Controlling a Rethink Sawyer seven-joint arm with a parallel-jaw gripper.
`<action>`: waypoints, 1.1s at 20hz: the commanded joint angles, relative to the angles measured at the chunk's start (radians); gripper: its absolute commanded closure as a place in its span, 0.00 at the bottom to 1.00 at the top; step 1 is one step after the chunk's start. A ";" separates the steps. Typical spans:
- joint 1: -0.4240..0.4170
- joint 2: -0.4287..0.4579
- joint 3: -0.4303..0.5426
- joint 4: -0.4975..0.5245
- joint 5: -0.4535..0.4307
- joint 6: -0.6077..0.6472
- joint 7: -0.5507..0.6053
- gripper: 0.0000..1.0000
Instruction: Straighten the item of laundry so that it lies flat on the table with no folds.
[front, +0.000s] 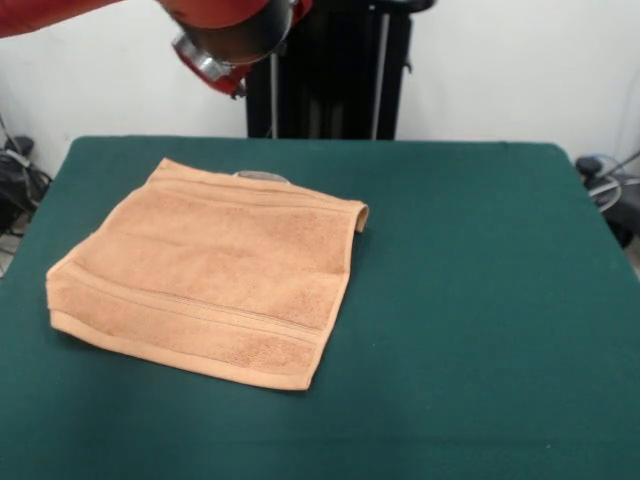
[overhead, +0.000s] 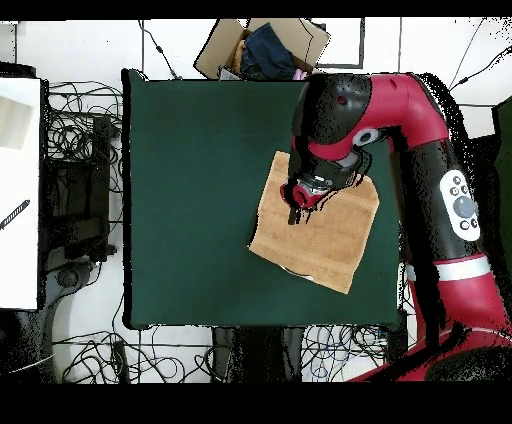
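Observation:
The light orange-tan towel (front: 210, 270) lies on the left half of the dark green table (front: 470, 300). It looks doubled over, with thick layered edges at its left and near sides. Its far right corner (front: 360, 215) curls up. Band stripes run along its near hem, and the rim of a pale object (front: 262, 177) shows at its far edge. In the overhead view the towel (overhead: 330, 240) sits near the robot's side of the table (overhead: 195, 200). My gripper (overhead: 303, 195) hangs above the towel's edge, under the red arm (front: 225, 45). It does not touch the towel.
The black pedestal (front: 330, 70) stands at the table's far side. In the overhead view an open cardboard box (overhead: 265, 45) with dark cloth sits beyond the table's top edge. Cables cover the floor, and a white desk (overhead: 18, 190) stands at the left.

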 joint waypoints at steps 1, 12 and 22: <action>0.042 -0.080 -0.145 0.206 0.054 -0.197 0.237 0.00; 0.071 -0.161 -0.164 0.370 0.123 -0.337 0.249 0.00; 0.068 -0.284 -0.188 0.580 0.172 -0.576 0.363 0.00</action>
